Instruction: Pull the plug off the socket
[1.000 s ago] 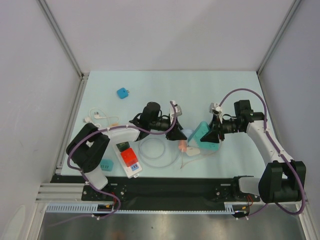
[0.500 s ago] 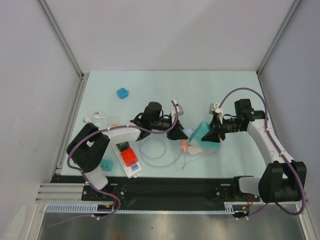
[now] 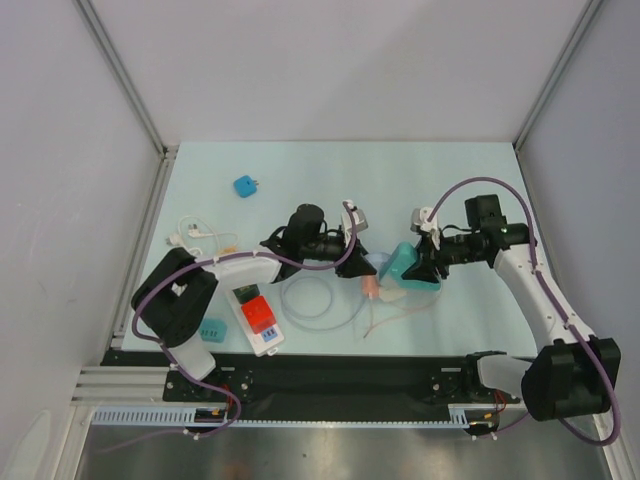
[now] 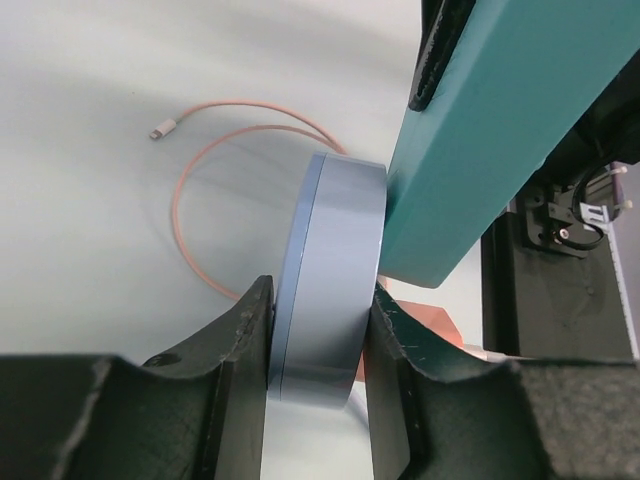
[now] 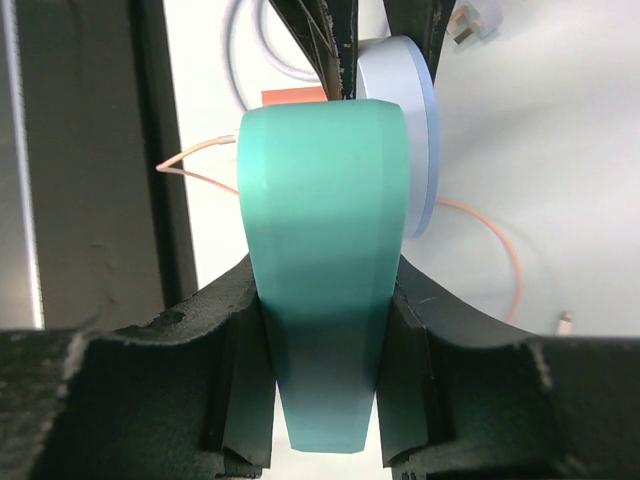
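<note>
A pale blue round plug (image 4: 330, 270) is pressed flat against one face of a teal socket block (image 4: 500, 140). My left gripper (image 4: 320, 300) is shut on the plug's rim, one finger on each side. My right gripper (image 5: 322, 280) is shut on the socket (image 5: 325, 260), and the plug (image 5: 410, 130) shows behind the socket's far end. In the top view the left gripper (image 3: 357, 262), plug (image 3: 381, 265), socket (image 3: 405, 266) and right gripper (image 3: 426, 268) sit in a row at the table's middle, well above the surface.
Below the held pair lie an orange plug (image 3: 368, 290), a white plug (image 3: 391, 297) and a thin orange cable (image 3: 390, 318). A white cable coil (image 3: 310, 300) and a white power strip (image 3: 256, 318) lie to the left. A small blue adapter (image 3: 245, 186) sits far left.
The left jaws have tightened on the plug. The right gripper has turned and shifted slightly left; the left gripper, plug and socket have hardly moved.
</note>
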Controlling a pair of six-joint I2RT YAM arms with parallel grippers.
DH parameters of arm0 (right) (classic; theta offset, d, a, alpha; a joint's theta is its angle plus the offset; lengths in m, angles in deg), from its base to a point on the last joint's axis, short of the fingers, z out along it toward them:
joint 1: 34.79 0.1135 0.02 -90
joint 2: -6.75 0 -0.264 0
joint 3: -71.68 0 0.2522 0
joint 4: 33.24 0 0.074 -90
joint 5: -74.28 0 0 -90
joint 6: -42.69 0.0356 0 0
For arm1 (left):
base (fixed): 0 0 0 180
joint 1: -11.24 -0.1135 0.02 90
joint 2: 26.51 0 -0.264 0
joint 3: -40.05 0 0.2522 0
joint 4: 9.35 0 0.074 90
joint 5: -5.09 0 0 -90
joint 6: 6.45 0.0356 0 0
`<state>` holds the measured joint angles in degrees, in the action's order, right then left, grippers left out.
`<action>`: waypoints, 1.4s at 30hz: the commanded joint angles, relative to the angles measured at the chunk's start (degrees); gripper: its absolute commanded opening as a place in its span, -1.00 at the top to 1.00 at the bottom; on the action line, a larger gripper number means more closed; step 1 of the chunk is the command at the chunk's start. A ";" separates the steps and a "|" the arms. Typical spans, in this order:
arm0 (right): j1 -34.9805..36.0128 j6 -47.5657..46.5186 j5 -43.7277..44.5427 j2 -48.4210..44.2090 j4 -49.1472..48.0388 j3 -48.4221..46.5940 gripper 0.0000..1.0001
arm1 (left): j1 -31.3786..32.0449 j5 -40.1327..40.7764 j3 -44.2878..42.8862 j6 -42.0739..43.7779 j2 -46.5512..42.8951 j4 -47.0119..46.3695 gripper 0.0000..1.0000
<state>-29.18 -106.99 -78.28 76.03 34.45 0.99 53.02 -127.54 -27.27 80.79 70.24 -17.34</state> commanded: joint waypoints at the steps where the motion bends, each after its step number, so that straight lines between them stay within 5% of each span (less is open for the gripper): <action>1: 4.58 6.93 0.15 -5.11 -1.80 -1.08 1.00 | -2.58 16.53 0.65 1.53 -0.51 3.74 1.00; 5: 10.21 7.39 7.97 -2.14 -0.94 -6.16 1.00 | -2.49 16.88 -0.22 2.59 -0.51 5.58 1.00; 12: 11.09 -0.26 7.10 2.27 11.54 -14.09 1.00 | -2.49 17.15 0.38 3.38 -1.74 5.33 1.00; 20: 1.08 -9.74 3.86 2.97 20.15 -11.98 1.00 | -4.51 9.42 4.25 -1.71 -3.76 -2.84 1.00; 28: 0.81 -15.65 -1.42 9.37 27.37 -11.01 1.00 | -4.78 1.06 6.45 -5.41 -6.83 -10.67 1.00; 35: 10.65 -15.91 -1.07 10.36 30.09 -12.15 1.00 | -5.04 4.31 -0.56 -0.58 -2.80 2.04 1.00; 38: 11.01 -2.87 4.53 6.16 16.97 -10.67 1.00 | -5.57 4.93 -2.68 -0.22 -2.44 3.65 1.00; 39: 11.01 11.37 7.95 1.78 4.29 -7.79 1.00 | -5.48 4.93 -2.86 0.12 -2.62 3.91 1.00; 40: 11.01 14.91 13.55 -0.52 -0.10 -6.20 1.00 | -5.48 4.49 -2.87 0.30 -2.79 3.83 1.00; 42: 8.21 15.49 11.26 -2.74 -1.21 -5.82 1.00 | -5.57 2.82 -1.55 1.18 -4.10 1.21 1.00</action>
<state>-20.37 -104.30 -67.79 79.79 38.02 -5.26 50.13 -131.34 -26.02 81.97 67.83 -11.49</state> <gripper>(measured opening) 0.391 0.396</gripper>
